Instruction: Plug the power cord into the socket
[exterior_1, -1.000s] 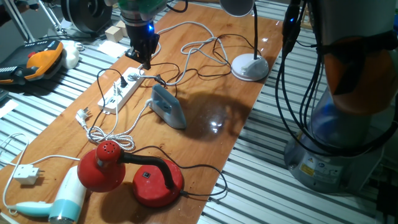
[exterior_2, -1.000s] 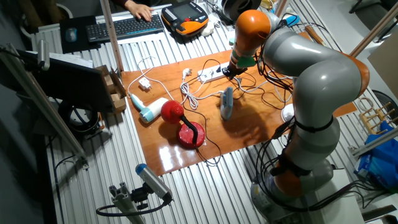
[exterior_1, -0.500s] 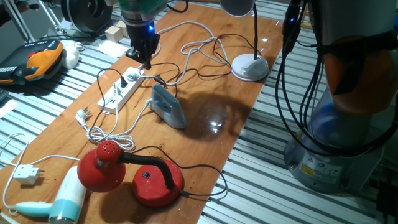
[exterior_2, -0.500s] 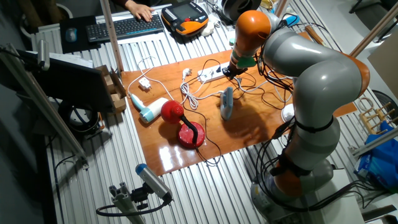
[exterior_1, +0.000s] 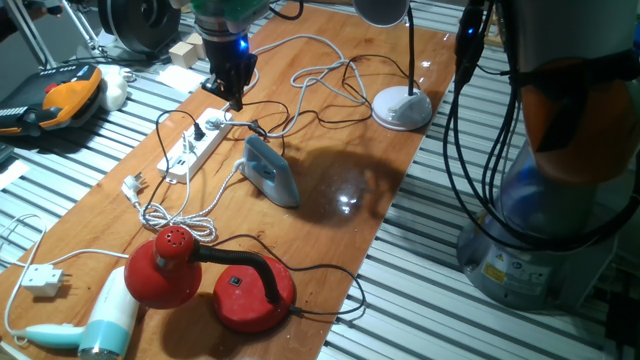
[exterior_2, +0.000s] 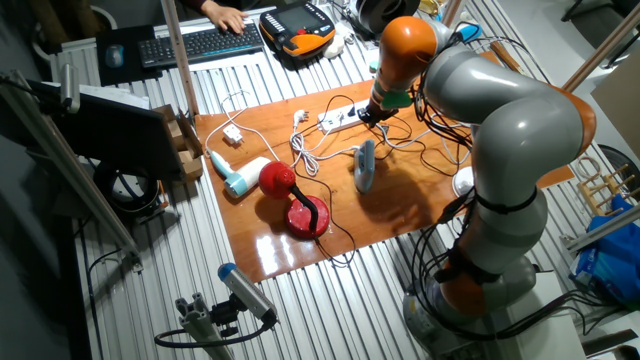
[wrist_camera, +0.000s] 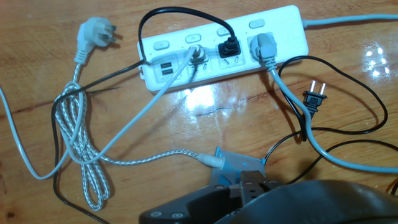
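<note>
The thin black power cord (wrist_camera: 227, 48) sits with its small plug in the long white power strip (wrist_camera: 283, 25); the claw (exterior_1: 232, 97) hovers just above, closed; catching the looped cable could tug the plug loose.

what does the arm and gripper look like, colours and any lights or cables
The arm is bulky and rounded, with glossy silver-grey shells and orange joint bands, on a grey base. Black cables hang alongside it. The gripper is small, dark and tapering, under a teal-green collar, with a blue light glowing on its body. In the hand view its dark fingers and their screws show at the bottom.
</note>
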